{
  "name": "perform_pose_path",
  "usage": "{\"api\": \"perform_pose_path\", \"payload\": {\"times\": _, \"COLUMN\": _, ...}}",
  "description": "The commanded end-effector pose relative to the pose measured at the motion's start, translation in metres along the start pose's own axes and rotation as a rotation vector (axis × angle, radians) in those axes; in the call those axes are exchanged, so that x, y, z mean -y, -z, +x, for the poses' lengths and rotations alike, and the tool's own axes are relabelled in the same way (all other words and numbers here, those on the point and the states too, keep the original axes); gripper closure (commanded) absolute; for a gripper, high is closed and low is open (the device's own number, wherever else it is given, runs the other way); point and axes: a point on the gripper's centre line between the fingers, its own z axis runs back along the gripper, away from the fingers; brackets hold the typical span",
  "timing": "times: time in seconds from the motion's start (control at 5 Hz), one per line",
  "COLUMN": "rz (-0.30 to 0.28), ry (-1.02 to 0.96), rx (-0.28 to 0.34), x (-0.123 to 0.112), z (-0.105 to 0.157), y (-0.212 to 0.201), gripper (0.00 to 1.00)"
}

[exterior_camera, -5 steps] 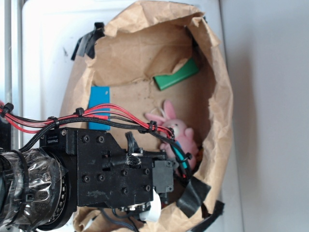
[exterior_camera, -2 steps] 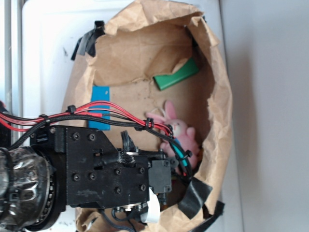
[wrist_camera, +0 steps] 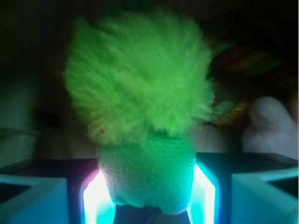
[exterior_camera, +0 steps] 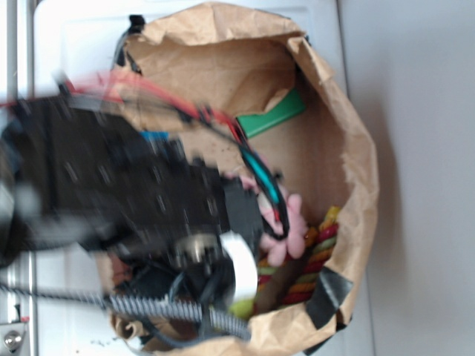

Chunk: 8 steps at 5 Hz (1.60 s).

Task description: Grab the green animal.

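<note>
Gripping the green animal (wrist_camera: 140, 121), the fingers (wrist_camera: 100, 198) press in on both sides of its smooth, knitted lower part, closed down to the width of the toy. From the wrist view, the two pale blue pads glow at either side of it, and its fuzzy lime-green tuft fills the middle of the frame above them. The toy sits inside a crumpled brown paper bag (exterior_camera: 349, 148) that rests on a white bench (exterior_camera: 74, 44).

From the exterior view, the black arm (exterior_camera: 126, 193) is blurred and covers most of the bag's opening, so only a sliver of lime green (exterior_camera: 241, 307) shows beneath it. Counted inside the bag: one pink plush bunny (exterior_camera: 291, 231), one flat dark-green block (exterior_camera: 273, 117), one striped red-and-yellow rope toy (exterior_camera: 315, 259), and one strip of blue tape (exterior_camera: 154, 136), partly hidden.
</note>
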Motion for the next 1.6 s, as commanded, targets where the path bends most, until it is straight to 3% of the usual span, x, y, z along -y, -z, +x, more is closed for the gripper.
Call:
{"api": "perform_pose_path", "payload": {"times": 0.0, "rz": 0.148, "ry": -0.385, "rx": 0.002, "x": -0.051, "z": 0.001, "y": -0.054, "gripper": 1.0}}
{"api": "perform_pose_path", "payload": {"times": 0.4, "rz": 0.256, "ry": -0.776, "rx": -0.036, "x": -0.032, "z": -0.015, "y": -0.088, "gripper": 1.0}}
{"api": "perform_pose_path", "payload": {"times": 0.8, "rz": 0.271, "ry": -0.874, "rx": -0.046, "x": -0.021, "z": -0.02, "y": -0.103, "gripper": 1.0}}
{"api": "perform_pose_path", "payload": {"times": 1.0, "rz": 0.238, "ry": -0.868, "rx": -0.069, "x": -0.016, "z": -0.026, "y": -0.11, "gripper": 1.0}}
{"api": "perform_pose_path", "payload": {"times": 1.4, "rz": 0.264, "ry": -0.893, "rx": -0.047, "x": -0.019, "z": -0.031, "y": -0.116, "gripper": 1.0}}
